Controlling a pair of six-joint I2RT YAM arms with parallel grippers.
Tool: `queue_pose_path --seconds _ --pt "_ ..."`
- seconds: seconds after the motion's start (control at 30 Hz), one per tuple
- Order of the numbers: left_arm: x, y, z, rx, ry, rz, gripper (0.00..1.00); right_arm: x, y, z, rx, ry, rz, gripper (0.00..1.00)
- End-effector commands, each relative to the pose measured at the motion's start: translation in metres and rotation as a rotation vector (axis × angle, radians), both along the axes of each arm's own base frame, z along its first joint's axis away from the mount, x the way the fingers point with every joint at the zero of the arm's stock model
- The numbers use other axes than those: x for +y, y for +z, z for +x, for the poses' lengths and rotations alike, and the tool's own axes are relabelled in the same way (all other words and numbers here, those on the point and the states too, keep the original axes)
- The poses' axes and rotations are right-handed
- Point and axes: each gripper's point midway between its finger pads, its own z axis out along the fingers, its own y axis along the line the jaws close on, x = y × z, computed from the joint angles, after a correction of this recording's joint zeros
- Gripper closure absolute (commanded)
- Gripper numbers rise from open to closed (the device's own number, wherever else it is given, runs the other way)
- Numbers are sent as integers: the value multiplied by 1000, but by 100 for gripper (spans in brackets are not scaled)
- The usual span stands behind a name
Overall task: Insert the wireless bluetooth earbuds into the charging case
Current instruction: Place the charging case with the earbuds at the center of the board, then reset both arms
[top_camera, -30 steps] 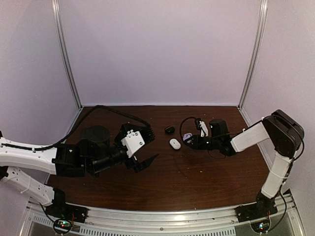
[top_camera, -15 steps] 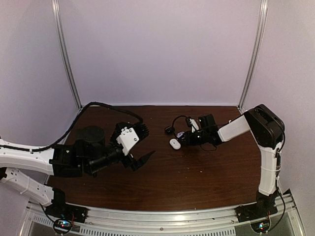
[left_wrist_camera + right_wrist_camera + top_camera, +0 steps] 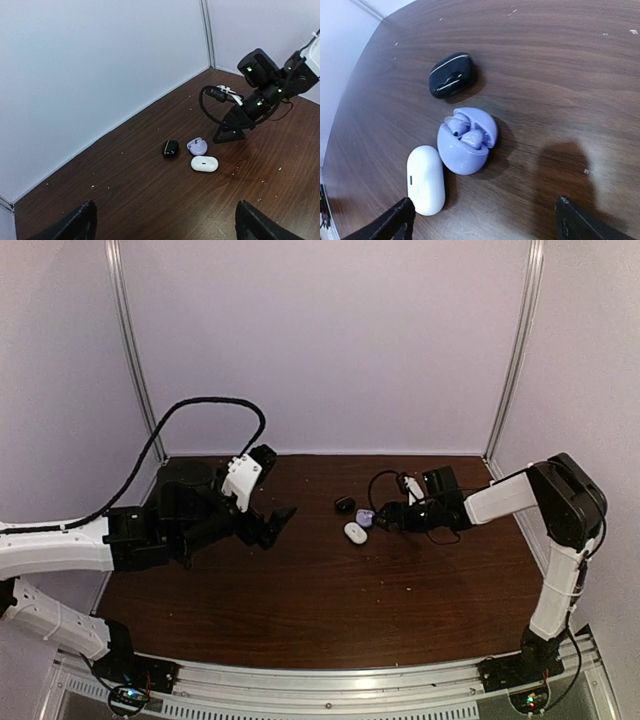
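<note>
A lavender charging case (image 3: pixel 466 150) lies open on the brown table (image 3: pixel 560 65), with two lavender earbuds (image 3: pixel 465 134) seated inside it. My right gripper (image 3: pixel 485 222) stands open just short of the case, touching nothing; it shows in the top view (image 3: pixel 388 520) and in the left wrist view (image 3: pixel 230 134). The case also shows from above (image 3: pixel 365 517) and in the left wrist view (image 3: pixel 197 146). My left gripper (image 3: pixel 165 222) is open and empty, raised over the table's left half (image 3: pixel 270 492), well away from the case.
A shut white case (image 3: pixel 425 179) lies against the lavender one, on its near-left side (image 3: pixel 355 531). A shut black case (image 3: pixel 450 75) lies just beyond (image 3: pixel 345 504). White booth walls (image 3: pixel 320 340) close the back and sides. A black cable (image 3: pixel 200 410) arcs over the left arm.
My right gripper has opened and let go of the lavender case, which now rests beside the white case. The left arm has swung toward the back left.
</note>
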Motion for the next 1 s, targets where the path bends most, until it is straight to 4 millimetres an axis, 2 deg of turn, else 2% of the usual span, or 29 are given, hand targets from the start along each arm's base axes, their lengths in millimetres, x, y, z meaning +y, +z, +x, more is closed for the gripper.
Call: queue_pose_path --seconds 0.0,0.1,0.2,0.23,0.33,0.4,0.47,0.67,0.83,0.97 --pt "13 15 28 129 29 -172 2 -32 32 -3 -78 -86 -53 0" --pt "36 1 55 232 93 -205 2 -49 60 -7 -147 -150 -81 0" --pt "68 -19 84 329 189 -245 2 -70 90 -12 -225 -244 -94 0" --pt "78 -26 91 361 220 -260 2 -75 107 -16 -263 -266 -79 0" --pt "98 -42 104 414 280 -296 2 -91 136 -28 -345 -340 -41 0" --pt "106 -49 108 418 306 -320 2 -101 149 -38 -388 -383 -19 0" --pt "111 -59 109 434 322 -335 2 -108 153 -48 -408 -403 -6 0" --pt "124 -100 111 508 365 -340 2 -112 135 -71 -410 -396 32 0" --pt "124 -128 111 551 382 -305 2 -111 118 -78 -392 -387 37 0" --pt "123 -137 113 565 382 -299 2 -114 112 -78 -390 -405 23 0"
